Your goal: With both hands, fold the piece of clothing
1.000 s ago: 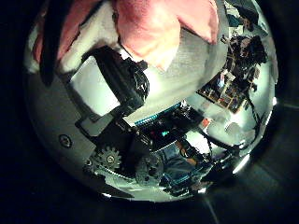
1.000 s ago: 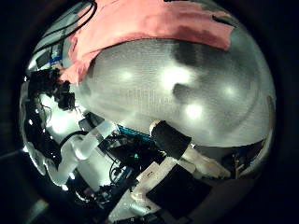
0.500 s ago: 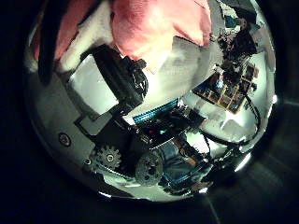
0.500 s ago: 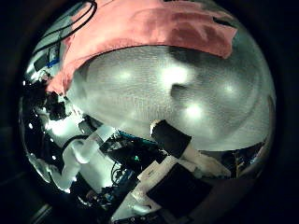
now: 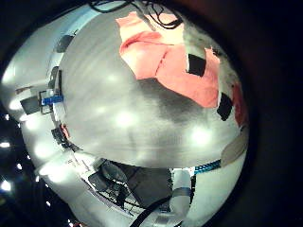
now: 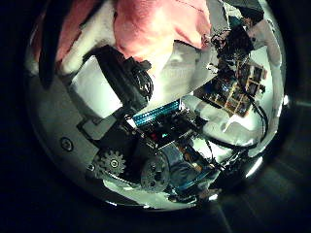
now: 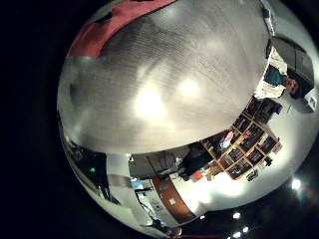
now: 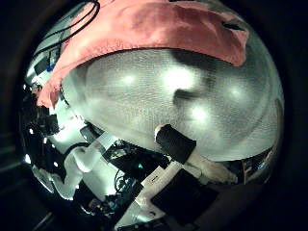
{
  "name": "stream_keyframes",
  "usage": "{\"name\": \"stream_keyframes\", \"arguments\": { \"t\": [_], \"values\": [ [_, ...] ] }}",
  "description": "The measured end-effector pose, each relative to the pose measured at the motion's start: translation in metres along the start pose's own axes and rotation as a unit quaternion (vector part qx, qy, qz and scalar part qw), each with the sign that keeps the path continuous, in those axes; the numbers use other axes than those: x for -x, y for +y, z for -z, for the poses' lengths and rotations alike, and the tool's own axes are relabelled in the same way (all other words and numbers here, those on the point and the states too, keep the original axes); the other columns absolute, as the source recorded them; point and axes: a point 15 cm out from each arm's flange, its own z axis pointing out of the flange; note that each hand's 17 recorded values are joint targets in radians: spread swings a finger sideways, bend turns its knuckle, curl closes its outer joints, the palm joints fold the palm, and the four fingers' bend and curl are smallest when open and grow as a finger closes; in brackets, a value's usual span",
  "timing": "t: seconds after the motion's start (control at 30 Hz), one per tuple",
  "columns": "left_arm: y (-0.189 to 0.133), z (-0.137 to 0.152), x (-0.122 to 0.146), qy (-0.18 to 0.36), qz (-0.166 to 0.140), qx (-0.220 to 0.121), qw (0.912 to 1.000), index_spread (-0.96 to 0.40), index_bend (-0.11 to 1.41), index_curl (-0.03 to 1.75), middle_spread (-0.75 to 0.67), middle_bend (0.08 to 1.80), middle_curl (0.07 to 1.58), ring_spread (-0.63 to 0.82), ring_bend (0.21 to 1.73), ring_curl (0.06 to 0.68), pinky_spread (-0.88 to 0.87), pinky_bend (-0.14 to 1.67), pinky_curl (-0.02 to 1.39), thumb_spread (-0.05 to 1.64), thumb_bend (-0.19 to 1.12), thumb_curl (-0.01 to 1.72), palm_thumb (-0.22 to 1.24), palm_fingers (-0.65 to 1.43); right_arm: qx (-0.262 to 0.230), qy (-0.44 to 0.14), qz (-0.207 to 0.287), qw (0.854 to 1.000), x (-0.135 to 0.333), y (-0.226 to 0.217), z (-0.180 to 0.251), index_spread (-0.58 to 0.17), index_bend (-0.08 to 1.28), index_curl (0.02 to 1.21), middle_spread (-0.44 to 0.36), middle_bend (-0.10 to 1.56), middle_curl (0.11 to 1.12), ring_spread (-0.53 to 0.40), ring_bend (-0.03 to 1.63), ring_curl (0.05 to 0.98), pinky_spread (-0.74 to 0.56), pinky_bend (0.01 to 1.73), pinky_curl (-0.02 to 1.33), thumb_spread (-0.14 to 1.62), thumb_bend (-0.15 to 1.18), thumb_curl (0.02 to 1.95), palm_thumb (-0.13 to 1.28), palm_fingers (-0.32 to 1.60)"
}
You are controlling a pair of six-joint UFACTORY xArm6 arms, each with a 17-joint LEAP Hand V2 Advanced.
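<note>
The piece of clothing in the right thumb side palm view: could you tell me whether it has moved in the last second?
Yes. The piece of clothing has spread further over the table, toward the right hand, which holds its place in the view.

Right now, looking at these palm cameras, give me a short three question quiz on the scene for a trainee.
1. True or false: the pink garment lies on the table.
2. Which view shows the garment closest to its palm? A) left thumb side B) right little finger side
3. Fill in: black fingertips of a hand rest on the ____.

Key: 1 true; 2 A, it is large at the top of the view beside the left hand; 3 garment.
</note>
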Motion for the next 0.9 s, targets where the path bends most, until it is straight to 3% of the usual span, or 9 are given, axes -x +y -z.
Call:
{"name": "stream_keyframes", "arguments": {
  "t": [0.3, 0.57, 0.73, 0.9],
  "values": [
    [0.007, 0.015, 0.000, 0.001, 0.000, -0.014, 0.9999, -0.67, 0.59, 1.11, -0.48, 1.04, 0.92, -0.45, 1.29, 0.545, -0.72, 0.49, 0.82, 1.40, -0.01, 0.36, 0.66, 0.96, -0.003, 0.030, -0.019, 0.999, -0.014, -0.009, -0.005, -0.243, 0.19, 0.35, -0.115, 0.43, 0.53, -0.255, 0.77, 0.541, -0.03, 0.41, 0.29, 1.07, -0.02, 0.33, 0.50, 0.37],
    [0.013, 0.018, 0.000, -0.001, 0.000, -0.012, 0.9999, -0.68, 0.58, 1.12, -0.48, 1.02, 0.93, -0.45, 1.28, 0.544, -0.74, 0.45, 0.86, 1.40, -0.01, 0.36, 0.66, 0.97, -0.005, 0.034, -0.019, 0.999, -0.009, -0.010, -0.004, -0.299, 0.22, 0.39, -0.197, 0.55, 0.62, -0.321, 0.91, 0.609, -0.20, 0.53, 0.31, 1.07, -0.02, 0.34, 0.54, 0.65],
    [0.016, 0.022, 0.001, -0.001, -0.001, -0.017, 0.9999, -0.68, 0.57, 1.12, -0.48, 1.02, 0.93, -0.45, 1.27, 0.543, -0.75, 0.43, 0.88, 1.39, -0.01, 0.37, 0.66, 0.98, -0.010, 0.035, -0.023, 0.999, -0.006, -0.011, -0.001, -0.391, 0.33, 0.47, -0.270, 0.65, 0.71, -0.338, 0.99, 0.662, -0.35, 0.70, 0.37, 1.08, -0.01, 0.35, 0.61, 0.91],
    [0.019, 0.025, 0.002, 0.000, 0.000, -0.019, 0.9998, -0.68, 0.56, 1.13, -0.48, 1.01, 0.93, -0.45, 1.27, 0.543, -0.76, 0.41, 0.90, 1.39, -0.01, 0.37, 0.66, 0.98, -0.024, 0.040, -0.020, 0.999, -0.005, -0.011, 0.009, -0.448, 0.55, 0.62, -0.312, 0.75, 0.81, -0.330, 1.02, 0.708, -0.41, 0.90, 0.48, 1.09, 0.01, 0.38, 0.73, 1.13]
  ]
}}
